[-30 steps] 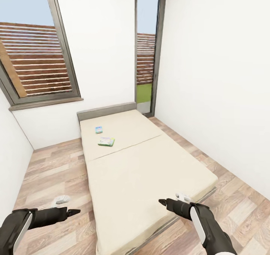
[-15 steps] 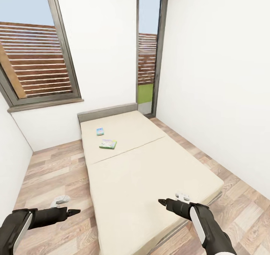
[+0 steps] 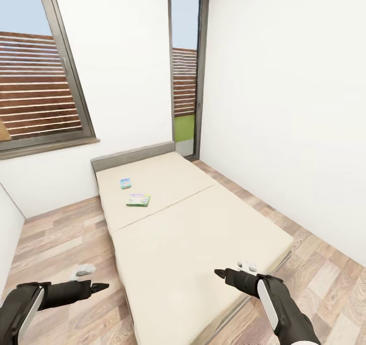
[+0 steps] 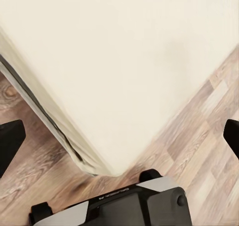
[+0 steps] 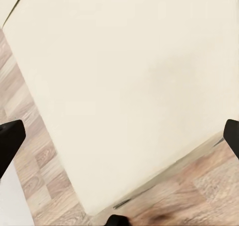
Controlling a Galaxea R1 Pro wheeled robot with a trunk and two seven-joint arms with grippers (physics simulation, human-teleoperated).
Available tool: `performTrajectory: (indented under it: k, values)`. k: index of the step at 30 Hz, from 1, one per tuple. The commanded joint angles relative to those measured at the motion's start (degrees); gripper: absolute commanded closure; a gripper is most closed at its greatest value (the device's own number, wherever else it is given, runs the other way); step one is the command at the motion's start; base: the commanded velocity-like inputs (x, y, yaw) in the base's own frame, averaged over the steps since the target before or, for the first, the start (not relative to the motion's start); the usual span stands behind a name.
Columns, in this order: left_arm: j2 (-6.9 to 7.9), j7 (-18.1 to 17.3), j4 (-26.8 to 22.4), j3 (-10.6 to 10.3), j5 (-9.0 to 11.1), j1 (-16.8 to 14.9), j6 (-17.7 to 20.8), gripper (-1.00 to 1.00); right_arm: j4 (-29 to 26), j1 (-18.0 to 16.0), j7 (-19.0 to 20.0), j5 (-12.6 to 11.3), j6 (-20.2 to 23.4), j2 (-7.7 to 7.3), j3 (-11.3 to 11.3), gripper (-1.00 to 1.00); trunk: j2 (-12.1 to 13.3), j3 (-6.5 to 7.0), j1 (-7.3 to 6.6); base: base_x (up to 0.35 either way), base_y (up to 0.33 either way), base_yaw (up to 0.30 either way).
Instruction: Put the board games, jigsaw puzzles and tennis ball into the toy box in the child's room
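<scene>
We hold both arms low in front of us, at the foot of the bed (image 3: 203,243). Our left fingers (image 3: 101,286) hang over the wood floor (image 3: 56,238) just beside the mattress edge; in the left wrist view the dark tips sit at opposite borders, so they are spread wide with nothing between them. Our right fingers (image 3: 219,273) hang over the near part of the mattress, and the right wrist view shows them spread just as wide, with bare cream mattress between.

Two board games lie on the far half of the bed, well ahead of both sets of fingers. The small blue game (image 3: 125,183) is farther off, near the grey headboard (image 3: 132,155). The green game (image 3: 138,200) lies flat just this side of it, close to the seam that crosses the mattress. The two games are apart, not touching.

Beyond the headboard a large window (image 3: 40,86) and a narrow glass door (image 3: 184,75) break the white walls.
</scene>
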Motion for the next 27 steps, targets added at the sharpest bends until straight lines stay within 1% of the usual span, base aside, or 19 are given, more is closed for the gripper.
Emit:
performTrajectory:
  k: [1,4,11,18,27]
  values:
    - [0.00,-0.23,-0.02,0.10,-0.01,-0.03,0.40,-1.00,-0.06,-0.06,0.05,-0.32,0.43,0.08,-0.24,-1.00,-0.10,-0.06,0.03,0.001,0.243,-0.238]
    - [0.00,-0.23,-0.02,0.11,0.01,-0.03,0.34,-1.00,-0.06,-0.08,0.05,-0.30,0.43,0.08,-0.25,-1.00,-0.10,0.11,0.03,0.000,0.170,-0.238]
    - [0.00,-0.23,-0.02,0.11,0.02,-0.03,0.30,-1.00,-0.06,-0.06,0.05,-0.29,0.40,0.08,-0.28,-1.00,-0.10,0.50,0.03,0.000,0.063,-0.238]
    - [0.00,-0.23,-0.02,0.11,0.01,-0.03,0.31,-1.00,-0.06,-0.06,0.05,-0.29,0.35,0.08,-0.32,-1.00,-0.10,0.89,0.03,0.000,0.117,-0.239]
    - [0.02,-0.29,-0.02,0.11,0.02,-0.03,0.30,-1.00,-0.06,-0.06,0.05,-0.21,0.32,0.08,-0.32,-1.00,-0.10,1.39,0.03,0.000,0.021,-0.239]
